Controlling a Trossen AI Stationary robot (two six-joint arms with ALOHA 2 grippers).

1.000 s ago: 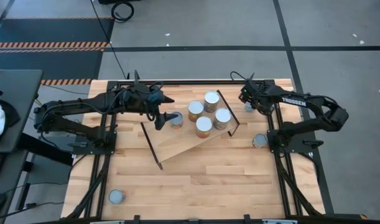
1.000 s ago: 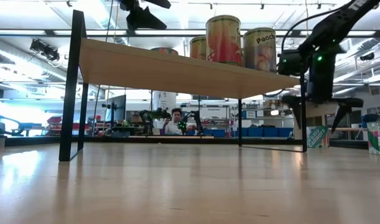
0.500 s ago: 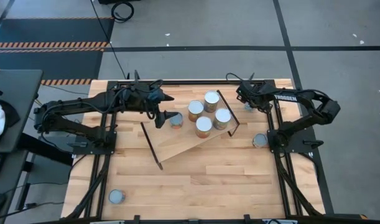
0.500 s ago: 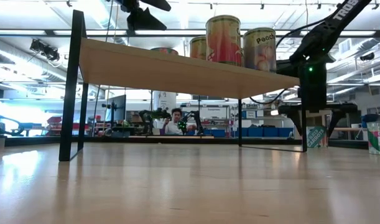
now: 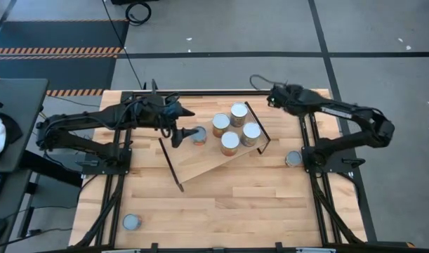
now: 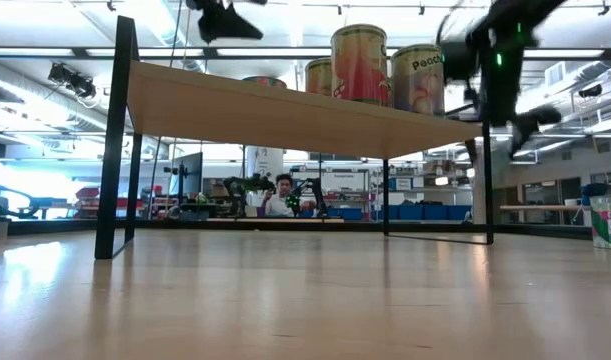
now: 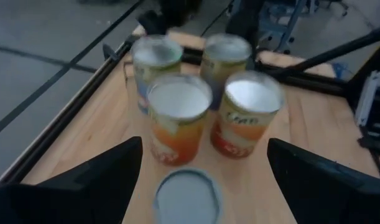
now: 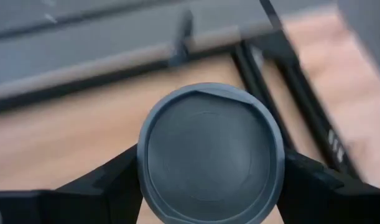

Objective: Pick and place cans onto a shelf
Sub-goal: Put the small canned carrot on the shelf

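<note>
The light-wood shelf (image 5: 200,163) stands slantwise mid-table. Four orange-sided cans (image 5: 235,128) stand upright on its right part, and also show in the left wrist view (image 7: 202,112). A grey-topped can (image 5: 198,135) stands on the shelf just left of them. My left gripper (image 5: 180,134) is open at that can's left; its fingers stand wide on either side of the can (image 7: 186,199) and apart from it. My right gripper (image 5: 273,98) is near the table's far right edge, raised, shut on a grey-topped can (image 8: 211,152). My right gripper pinches the can between its two fingers (image 8: 115,180), one on each opposite side of the round wall (image 8: 142,155) just under the rim. The can's round top faces the wrist camera. The can is lifted clear of the table.
One can (image 5: 293,159) stands on the table by the right arm's base, right of the shelf. Another can (image 5: 131,222) stands near the table's near left corner. The shelf's black rod frames (image 5: 170,165) rise at its two short ends.
My right gripper has dipped onto a can on the table right of the shelf, then risen with it and gone toward the table's far edge. That can is now lifted clear of the table.
</note>
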